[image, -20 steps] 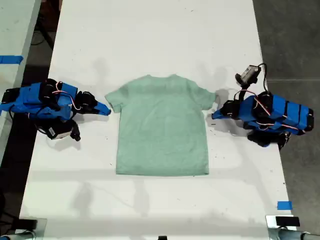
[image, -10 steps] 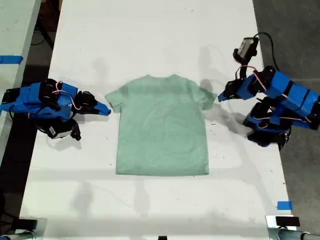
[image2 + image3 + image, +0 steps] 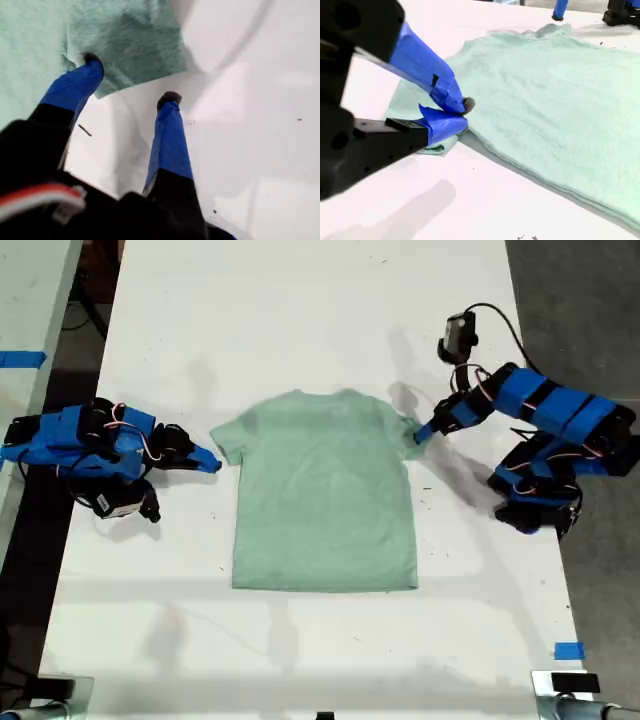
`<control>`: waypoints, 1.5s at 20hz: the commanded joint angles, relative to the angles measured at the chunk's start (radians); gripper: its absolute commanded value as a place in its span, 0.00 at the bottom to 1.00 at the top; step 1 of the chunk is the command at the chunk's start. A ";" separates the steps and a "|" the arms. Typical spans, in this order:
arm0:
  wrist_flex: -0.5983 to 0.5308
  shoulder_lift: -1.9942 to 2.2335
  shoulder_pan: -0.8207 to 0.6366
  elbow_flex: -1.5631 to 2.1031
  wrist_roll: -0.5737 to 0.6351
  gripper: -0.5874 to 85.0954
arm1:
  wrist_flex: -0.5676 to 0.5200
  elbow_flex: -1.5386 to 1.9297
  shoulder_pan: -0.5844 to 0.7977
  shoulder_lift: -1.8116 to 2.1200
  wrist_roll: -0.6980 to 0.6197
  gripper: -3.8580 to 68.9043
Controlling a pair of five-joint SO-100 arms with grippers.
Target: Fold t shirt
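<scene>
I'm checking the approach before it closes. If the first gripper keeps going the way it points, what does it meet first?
Probably the t shirt: my first gripper is open, one fingertip already over the sleeve's edge, the other over bare table. Height above the cloth is unclear.

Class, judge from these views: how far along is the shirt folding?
Nothing is folded: the t shirt lies flat. In hand: my first tool is open astride one sleeve edge; my second tool is shut at the other sleeve. Every fold remains.
</scene>
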 commanded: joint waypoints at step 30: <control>-0.005 0.009 -0.017 0.028 0.002 0.01 | 0.097 -0.907 -0.417 -0.471 0.213 0.37</control>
